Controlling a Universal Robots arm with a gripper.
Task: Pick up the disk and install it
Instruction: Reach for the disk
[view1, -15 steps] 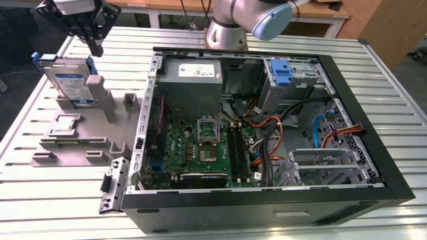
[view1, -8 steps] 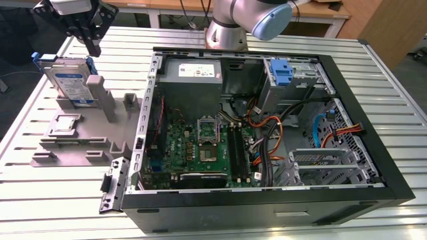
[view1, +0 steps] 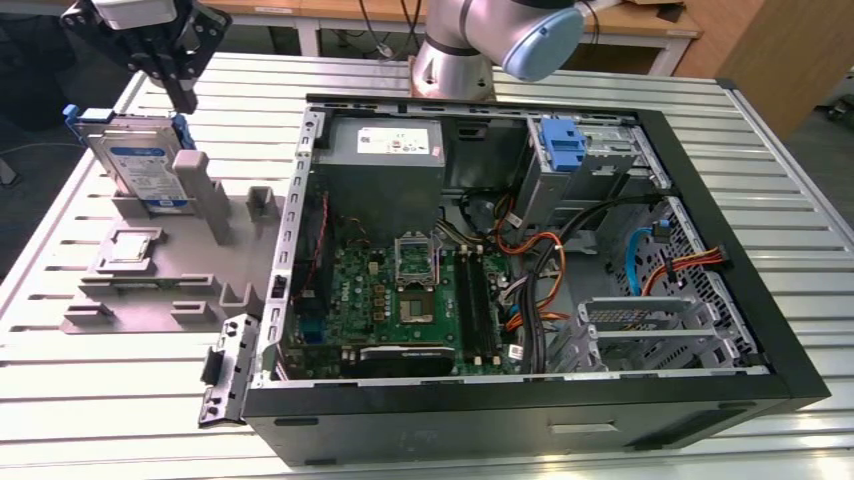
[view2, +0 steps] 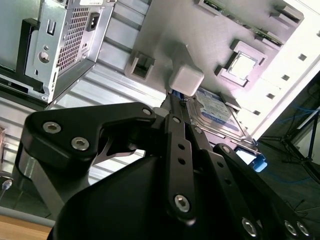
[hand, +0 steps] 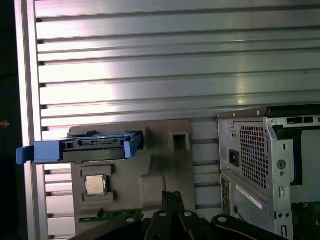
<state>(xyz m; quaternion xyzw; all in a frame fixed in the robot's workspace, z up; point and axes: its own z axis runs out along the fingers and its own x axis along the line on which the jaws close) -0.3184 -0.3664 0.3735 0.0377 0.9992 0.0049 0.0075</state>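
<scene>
The disk (view1: 140, 160) stands on edge in a slot of the grey holder (view1: 147, 290) at the exterior view's left, its white-and-blue label facing out and a blue carrier around it. My gripper (view1: 183, 100) hangs just above the disk's upper corner, fingers pressed together and holding nothing. In the second wrist view the black fingers (view2: 176, 125) run toward the disk (view2: 217, 112) lying beyond a grey post. In the first wrist view the disk (hand: 95, 147) shows edge-on as a blue bar, ahead of my gripper (hand: 172, 196).
An open computer case (view1: 747, 330) lies on the slatted metal table (view1: 80, 440), with the motherboard (view1: 400, 295), a grey power supply (view1: 387, 145) and a drive bay holding a blue bracket (view1: 566, 148). A processor chip (view1: 130, 250) rests in the holder. The arm's base (view1: 461, 55) stands behind the case.
</scene>
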